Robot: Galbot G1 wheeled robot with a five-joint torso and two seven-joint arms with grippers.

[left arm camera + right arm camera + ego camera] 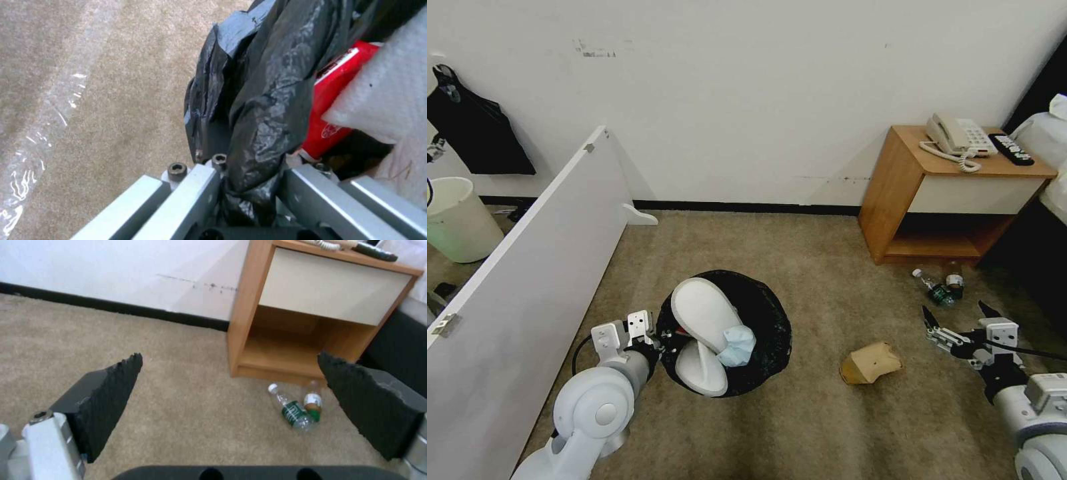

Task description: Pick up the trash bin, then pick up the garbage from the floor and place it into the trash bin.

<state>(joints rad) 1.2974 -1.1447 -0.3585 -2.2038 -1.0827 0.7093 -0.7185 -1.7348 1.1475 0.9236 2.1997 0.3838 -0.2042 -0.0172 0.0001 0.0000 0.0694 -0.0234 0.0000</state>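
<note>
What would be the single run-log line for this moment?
left gripper: shut on trash bin rim | right gripper: open, empty, above carpet | in bin: slippers | on floor: cardboard piece, two bottles

A beige short-pile carpet [827, 427] covers the floor. A plain white wall [747, 87] runs across from ten to two o'clock, scuffed in places, with a black baseboard [747, 207] along its foot. At nine o'clock a white panel [527, 280] stands on edge, slanting away toward eleven. Beyond it, at ten o'clock, a pale green-white bucket [457, 220] sits below a black bag [477, 137] hanging on the wall. At two o'clock a wooden nightstand [904, 180] stands against the wall, with a cream drawer front over an open shelf; a corded phone [957, 137] and a black remote [1012, 149] lie on top. Light is even and soft.
</note>
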